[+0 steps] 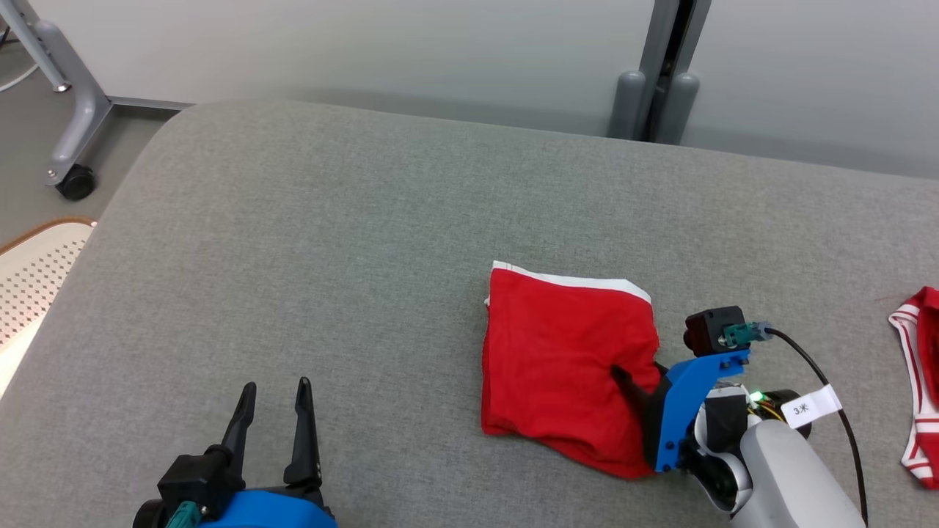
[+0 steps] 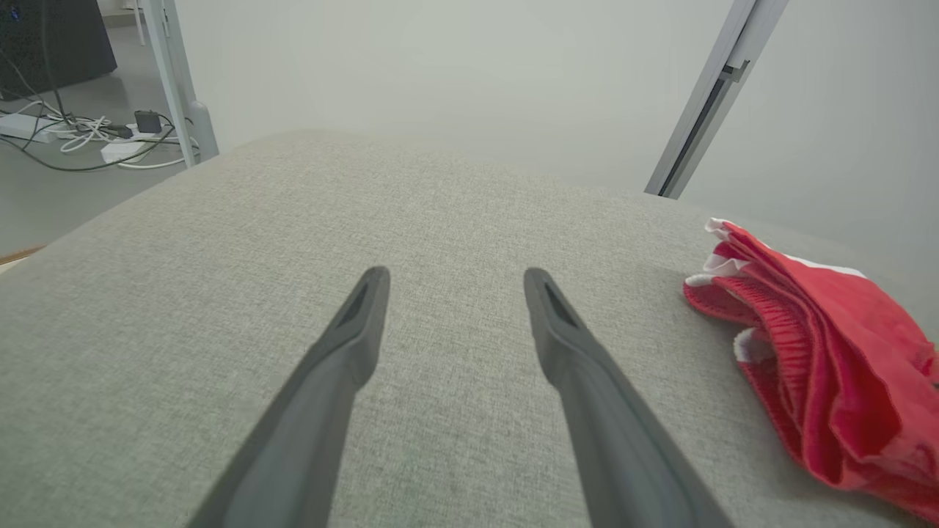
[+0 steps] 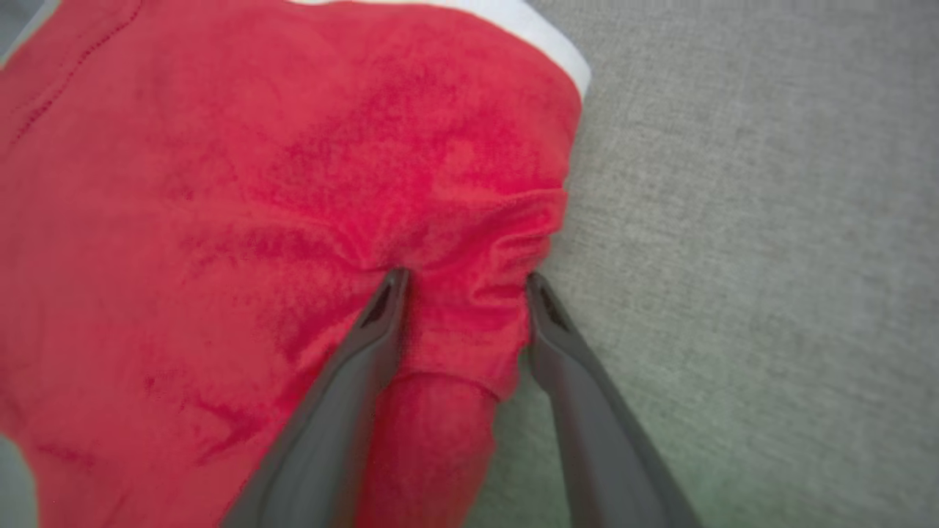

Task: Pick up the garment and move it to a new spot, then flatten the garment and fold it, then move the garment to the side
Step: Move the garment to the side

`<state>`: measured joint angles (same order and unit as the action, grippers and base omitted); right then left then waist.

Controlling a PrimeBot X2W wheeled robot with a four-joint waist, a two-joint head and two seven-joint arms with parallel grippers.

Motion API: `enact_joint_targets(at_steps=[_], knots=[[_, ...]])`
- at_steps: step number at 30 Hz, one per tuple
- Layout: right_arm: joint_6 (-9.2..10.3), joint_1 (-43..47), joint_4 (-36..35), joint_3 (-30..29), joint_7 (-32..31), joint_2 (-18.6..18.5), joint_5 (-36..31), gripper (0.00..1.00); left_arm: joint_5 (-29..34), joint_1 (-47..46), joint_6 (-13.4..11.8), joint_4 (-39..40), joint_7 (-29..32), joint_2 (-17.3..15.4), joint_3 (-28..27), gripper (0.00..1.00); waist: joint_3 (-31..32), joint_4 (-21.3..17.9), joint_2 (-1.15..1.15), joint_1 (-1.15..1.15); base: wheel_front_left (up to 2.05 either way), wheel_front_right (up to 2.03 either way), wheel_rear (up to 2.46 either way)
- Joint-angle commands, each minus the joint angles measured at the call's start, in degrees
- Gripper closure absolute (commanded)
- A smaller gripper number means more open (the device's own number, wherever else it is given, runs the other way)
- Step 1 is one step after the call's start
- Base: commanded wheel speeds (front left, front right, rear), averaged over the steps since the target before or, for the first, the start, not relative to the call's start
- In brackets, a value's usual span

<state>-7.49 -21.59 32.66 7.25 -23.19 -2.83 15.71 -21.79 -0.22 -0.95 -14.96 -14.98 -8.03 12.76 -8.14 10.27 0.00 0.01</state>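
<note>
My right hand (image 3: 466, 277), fingers apart, straddles a puckered ridge on the folded red garment's (image 1: 557, 352) right side, out on the middle of the surface. I should pinch every layer before lifting. My left hand (image 1: 276, 385) hovers, fingers apart.

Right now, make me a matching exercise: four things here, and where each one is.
1. left end effector
2. right end effector
3. red garment
4. striped garment

A. far right of the head view
B. fingers astride the red garment's edge
C. open over the bare grey surface
D. mid-surface, white band farthest away

Pairs: 1-C, 2-B, 3-D, 4-A
</note>
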Motion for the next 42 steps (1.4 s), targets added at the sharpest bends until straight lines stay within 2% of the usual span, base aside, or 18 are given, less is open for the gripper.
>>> enact_joint_targets(at_steps=[1, 2, 3, 9, 18, 25, 30, 36, 42], knots=[[0.00, -0.71, 0.55, 0.54, 1.03, -0.12, -0.14, 0.69, 0.77, -0.35, 0.43, 0.01, -0.28, 0.21, -0.23, 0.00, -0.20, -0.32, 0.00, -0.01, 0.00, 0.00, 0.00], [0.00, -1.12, 0.37, 0.79, 2.07, -0.12, -0.19, 0.78, 1.01, -0.45, 0.59, 0.13, -0.27, 0.29, -0.18, 0.00, -0.31, -0.70, 0.00, -0.01, 0.00, 0.00, 0.00], [0.00, -1.55, 0.24, 1.02, 2.85, -0.17, -0.45, 1.00, 1.22, -0.54, 0.80, 0.26, -0.27, 0.32, -0.12, 0.00, -0.45, -1.18, 0.00, -0.01, 0.00, 0.00, 0.00], [0.00, -2.89, -2.12, 3.14, 5.90, -0.21, -2.74, 1.00, 2.72, -1.57, 1.51, 1.06, -0.27, 0.36, 0.77, 0.00, -1.74, -7.41, 0.00, -0.01, 0.00, 0.00, 0.00], [0.00, -1.22, -11.37, 5.50, 6.40, -0.65, -5.23, 1.00, 4.21, -3.91, 1.57, 3.18, 0.11, -0.83, 1.56, 0.00, -5.75, -23.95, 0.00, -0.01, 0.00, 0.00, 0.00], [0.00, 1.53, -19.03, 4.10, 6.35, -1.00, -4.86, 1.00, 5.48, -6.10, 0.94, 8.53, 2.82, -3.85, 1.14, 0.00, -9.55, -33.24, 0.00, -0.01, 0.00, 0.00, 0.00], [0.00, 2.74, -20.69, 2.21, 7.19, -0.66, -5.66, 1.00, 6.31, -6.52, 0.78, 12.06, 5.48, -5.27, 1.86, 0.00, -11.01, -35.88, 0.00, -0.01, 0.00, 0.00, 0.00], [0.00, 0.23, -20.34, 1.65, 7.07, -0.43, -6.04, 1.00, 6.29, -6.11, 0.55, 14.33, 7.33, -5.90, 2.30, 0.00, -11.32, -35.71, 0.00, -0.01, 0.00, 0.00, 0.00], [0.00, -5.53, -18.98, 1.99, 4.19, -6.20, -8.61, 1.00, 6.16, -5.96, 0.09, 15.03, 7.65, -5.57, 2.77, 0.00, -11.00, -32.59, 0.00, -0.01, 0.00, 0.00, 0.00]])
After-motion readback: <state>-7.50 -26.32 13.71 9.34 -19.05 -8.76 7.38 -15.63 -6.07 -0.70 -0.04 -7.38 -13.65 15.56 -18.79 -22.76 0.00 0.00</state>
